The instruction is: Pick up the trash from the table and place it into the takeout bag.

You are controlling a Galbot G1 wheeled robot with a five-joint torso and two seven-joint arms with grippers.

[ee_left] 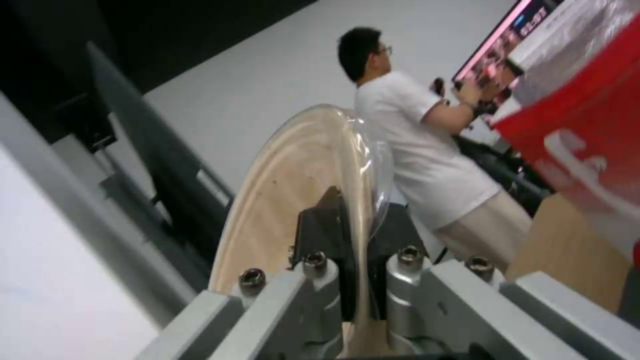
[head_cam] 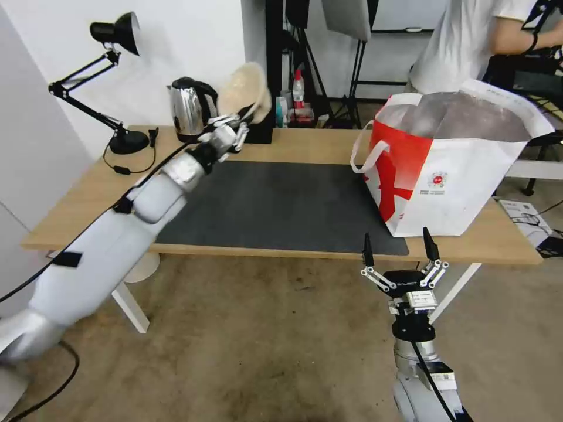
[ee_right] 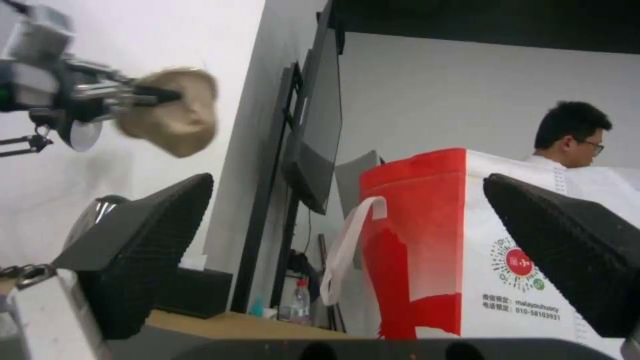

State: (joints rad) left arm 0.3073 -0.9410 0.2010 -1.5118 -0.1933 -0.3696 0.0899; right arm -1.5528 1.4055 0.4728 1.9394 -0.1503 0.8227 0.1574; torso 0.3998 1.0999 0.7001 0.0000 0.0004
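The left gripper (head_cam: 253, 111) pinches the rim of the round tan lidded bowl (head_cam: 246, 89), held tilted in the air above the table's (head_cam: 305, 146) far edge, near the steel kettle (head_cam: 189, 108). The thin edge hold could slip, since the clear lid looks slick. The right gripper (head_cam: 400, 251) hangs wide apart, holding nothing, above the table's near edge by the boxy, foil-lined takeout bag (head_cam: 463, 181).

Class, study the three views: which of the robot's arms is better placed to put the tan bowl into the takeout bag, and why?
Left. The left pincer already grips the tan bowl raised above the table. The right pincer hangs open and empty above the table edge, in front of the takeout bag.
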